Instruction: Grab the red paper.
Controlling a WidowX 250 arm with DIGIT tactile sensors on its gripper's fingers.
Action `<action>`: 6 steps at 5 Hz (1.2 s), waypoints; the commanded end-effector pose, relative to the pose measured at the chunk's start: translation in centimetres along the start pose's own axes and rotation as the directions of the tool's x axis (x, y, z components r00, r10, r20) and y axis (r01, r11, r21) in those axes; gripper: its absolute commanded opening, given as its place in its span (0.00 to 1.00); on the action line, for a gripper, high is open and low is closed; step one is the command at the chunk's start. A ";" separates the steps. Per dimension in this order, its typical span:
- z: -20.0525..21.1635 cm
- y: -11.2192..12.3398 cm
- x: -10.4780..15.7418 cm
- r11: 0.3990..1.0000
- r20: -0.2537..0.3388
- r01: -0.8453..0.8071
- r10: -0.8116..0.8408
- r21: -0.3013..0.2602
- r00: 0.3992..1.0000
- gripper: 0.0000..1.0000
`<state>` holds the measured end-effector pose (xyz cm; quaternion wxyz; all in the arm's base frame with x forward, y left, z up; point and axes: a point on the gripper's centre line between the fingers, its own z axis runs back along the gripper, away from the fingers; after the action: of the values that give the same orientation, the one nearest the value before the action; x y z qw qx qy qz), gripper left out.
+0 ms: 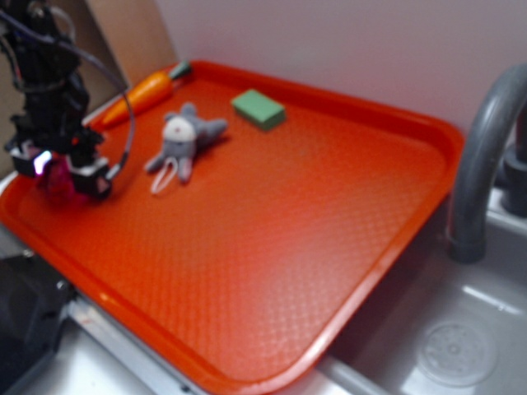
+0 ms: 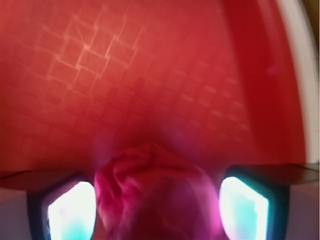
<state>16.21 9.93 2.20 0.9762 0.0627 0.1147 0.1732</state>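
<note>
The red paper [image 2: 155, 195], a small dark red crumpled ball, sits between my gripper's two glowing pads [image 2: 70, 212] in the wrist view, and fills the gap from pad to pad. In the exterior view my gripper [image 1: 64, 171] is low over the left end of the orange-red tray [image 1: 272, 222], with the dark red paper [image 1: 58, 179] showing between its fingers. The pads press on both sides of the ball. Whether the ball rests on the tray or is just off it cannot be told.
A grey plush toy [image 1: 185, 140] lies right of the gripper. An orange carrot [image 1: 144, 92] lies by the tray's far left rim and a green sponge [image 1: 258, 109] at the back. A grey faucet [image 1: 482, 156] and a sink [image 1: 453, 346] are on the right.
</note>
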 end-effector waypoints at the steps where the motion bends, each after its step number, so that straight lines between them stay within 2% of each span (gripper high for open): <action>1: 0.4 1.0 -0.2 1.000 0.012 -0.008 0.009 -0.019 1.000 0.00; 2: 3.1 0.6 -0.6 0.999 0.058 -0.034 0.034 0.006 0.998 0.00; 3: 8.2 -1.8 -1.0 0.999 0.138 0.015 -0.021 0.039 0.990 0.00; 4: 10.8 -3.3 -1.4 0.998 0.171 0.056 -0.055 0.002 0.984 0.00; 6: 17.4 -8.3 -5.0 0.981 0.310 0.177 -0.145 -0.077 0.940 0.00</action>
<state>19.15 -1.57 17.53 0.9956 0.0317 -0.0184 0.0864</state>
